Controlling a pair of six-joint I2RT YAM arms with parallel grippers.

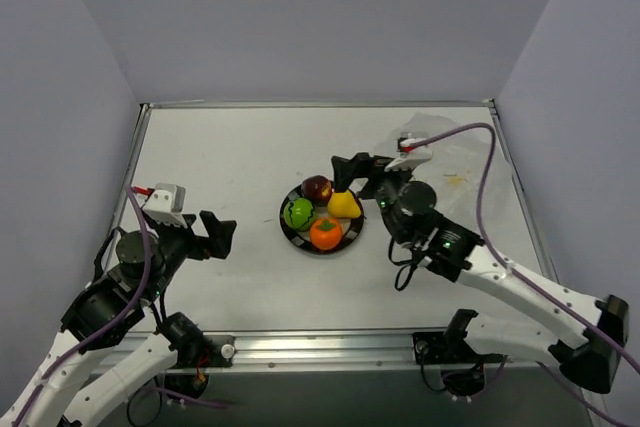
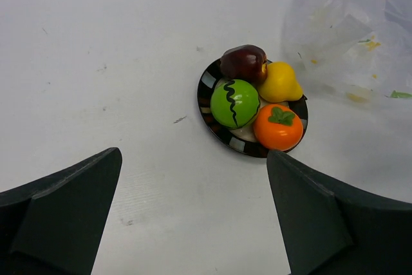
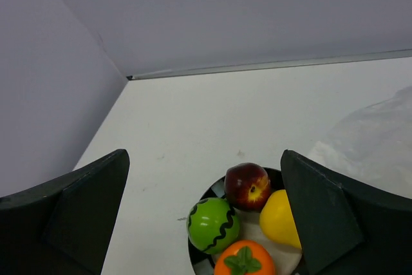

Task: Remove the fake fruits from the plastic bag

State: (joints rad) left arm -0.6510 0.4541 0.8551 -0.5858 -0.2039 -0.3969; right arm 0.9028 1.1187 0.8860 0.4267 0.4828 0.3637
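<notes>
My right gripper (image 1: 352,175) (image 3: 205,159) hangs with its jaws wide apart and nothing between them. Just below it and slightly ahead, framed between my two fingers, sit the fake fruits, all four on a round plate (image 2: 222,134) with a dark banded rim.

Nearest my wrist is the orange fruit (image 3: 244,263) (image 2: 278,127) (image 1: 325,233). It is squat and glossy, and its green leafy cap faces up. To its left is the green ball (image 3: 211,225) (image 2: 234,102) (image 1: 298,213), bright, shiny and round with no long axis, and a dark wavy line runs over it. On the side of my right finger lies the yellow fruit (image 3: 280,218) (image 2: 279,82) (image 1: 345,205). It is smooth and pear-shaped, lying on its side, and its narrower end points toward the bag. Farthest ahead is the dark red fruit (image 3: 247,185) (image 2: 244,62) (image 1: 317,187), rounded, with a small yellow patch on the side facing me. The four touch or nearly touch one another.

Out past my right finger the plastic bag (image 3: 373,140) (image 2: 351,24) (image 1: 450,152) lies crumpled on the table (image 1: 220,157). It is translucent and whitish with yellow spots, and it sits near the plate.

My left gripper (image 1: 215,235) (image 2: 193,156) also has its jaws spread and holds nothing. The plate lies ahead of it and a little to the right, well apart.
</notes>
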